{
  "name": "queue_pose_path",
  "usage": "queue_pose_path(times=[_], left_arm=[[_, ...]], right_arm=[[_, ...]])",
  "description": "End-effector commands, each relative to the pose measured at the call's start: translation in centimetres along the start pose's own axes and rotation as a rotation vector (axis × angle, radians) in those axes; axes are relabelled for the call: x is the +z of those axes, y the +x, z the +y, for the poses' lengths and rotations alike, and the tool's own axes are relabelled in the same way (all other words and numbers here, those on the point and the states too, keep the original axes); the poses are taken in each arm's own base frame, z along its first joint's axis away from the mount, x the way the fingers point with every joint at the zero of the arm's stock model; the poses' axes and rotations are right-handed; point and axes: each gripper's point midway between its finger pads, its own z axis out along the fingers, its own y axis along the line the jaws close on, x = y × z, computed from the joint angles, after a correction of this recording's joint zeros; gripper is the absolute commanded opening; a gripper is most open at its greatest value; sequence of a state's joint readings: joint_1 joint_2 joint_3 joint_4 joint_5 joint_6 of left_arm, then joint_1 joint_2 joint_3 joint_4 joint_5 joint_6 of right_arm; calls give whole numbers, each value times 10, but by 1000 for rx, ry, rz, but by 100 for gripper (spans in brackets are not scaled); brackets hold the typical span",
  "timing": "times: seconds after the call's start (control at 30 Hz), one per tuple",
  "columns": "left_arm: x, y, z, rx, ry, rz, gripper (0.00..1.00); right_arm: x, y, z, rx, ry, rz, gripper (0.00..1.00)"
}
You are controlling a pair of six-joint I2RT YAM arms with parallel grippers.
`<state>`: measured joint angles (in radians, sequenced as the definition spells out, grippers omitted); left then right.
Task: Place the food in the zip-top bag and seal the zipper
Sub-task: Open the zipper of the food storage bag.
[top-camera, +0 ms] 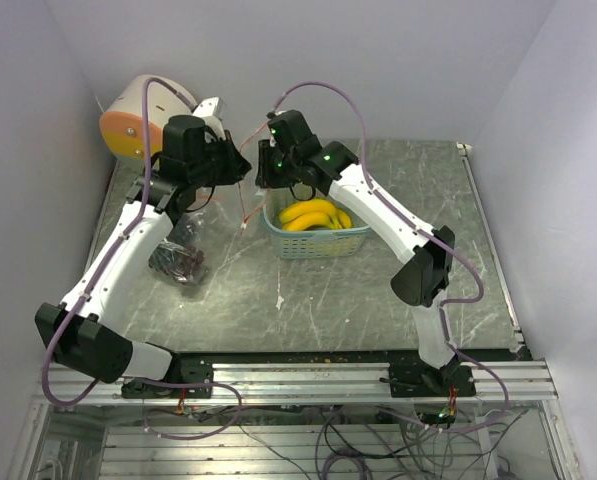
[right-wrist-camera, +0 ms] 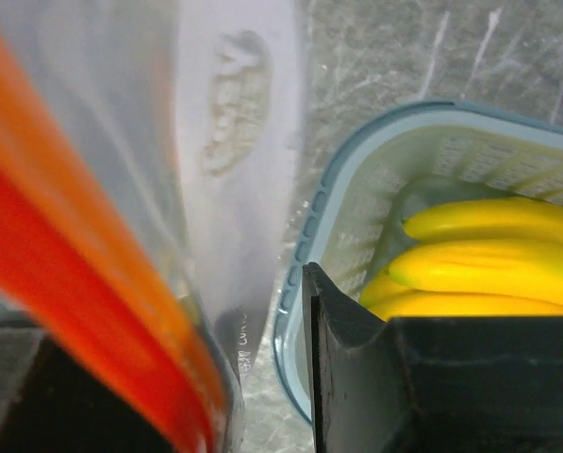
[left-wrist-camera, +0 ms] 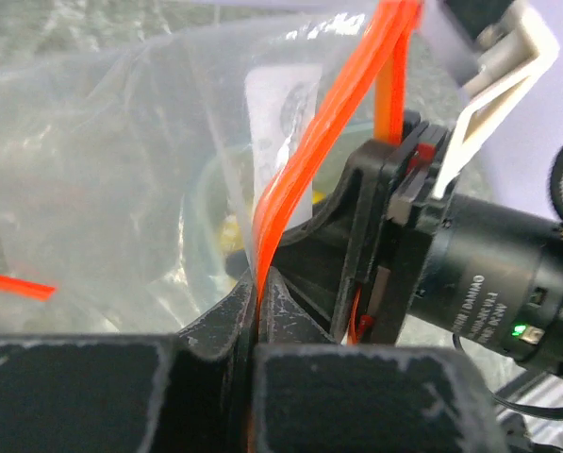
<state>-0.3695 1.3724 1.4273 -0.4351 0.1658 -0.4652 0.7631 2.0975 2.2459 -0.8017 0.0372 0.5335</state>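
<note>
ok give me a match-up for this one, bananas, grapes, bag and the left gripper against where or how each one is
Things:
1. bananas
2. grapes
3. zip-top bag
4. left gripper

Places or states:
A. shut on the orange zipper
B. lying on the table, outside the basket
C. inside the pale teal basket
D. clear, hanging from its top edge

Pairs: 1-C, 2-B, 3-D, 4-A
</note>
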Motion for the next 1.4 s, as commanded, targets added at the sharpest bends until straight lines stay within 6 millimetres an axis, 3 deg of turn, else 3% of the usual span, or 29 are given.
queue_pose_path(times=[0.0, 0.17, 0.23, 0.3, 0.47, 0.53, 0.63, 0.7, 0.9, 1.0, 1.17, 1.3, 1.37], left_arm=[[-39, -32, 22, 134, -197, -52, 7], [-104, -46, 101, 269, -710, -41, 7], [-123, -53, 116, 318, -818, -44, 7], [-129, -55, 120, 348, -849, -42, 7], [-110, -48, 112, 345, -758, -25, 7], [-99, -46, 107, 350, -704, -25, 7], [-87, -43, 102, 350, -653, -32, 7], [-81, -38, 105, 351, -655, -14, 7], [-68, -29, 108, 354, -637, 14, 7], [-60, -26, 103, 343, -599, 14, 7], [-45, -22, 91, 311, -512, 16, 7], [-41, -19, 92, 315, -510, 32, 7], [-43, -21, 94, 323, -525, 32, 7]], right_arm=[[-6, 5, -39, -45, 186, -4, 29], [-17, 11, -81, -23, 294, -9, 24], [-14, 16, -88, -19, 299, 8, 24], [-9, 15, -84, -28, 261, 11, 25], [5, 6, -46, -65, 47, -3, 35], [15, 6, -29, -90, -60, -1, 47], [8, -5, -10, -106, -155, -34, 67], [-12, -20, 0, -118, -193, -84, 80], [-62, -45, 24, -188, -342, -203, 99], [-84, -46, 43, -207, -495, -229, 100], [-88, -52, 53, -131, -563, -247, 100], [-100, -76, 53, -66, -587, -355, 100], [-98, -83, 35, -43, -521, -372, 100]])
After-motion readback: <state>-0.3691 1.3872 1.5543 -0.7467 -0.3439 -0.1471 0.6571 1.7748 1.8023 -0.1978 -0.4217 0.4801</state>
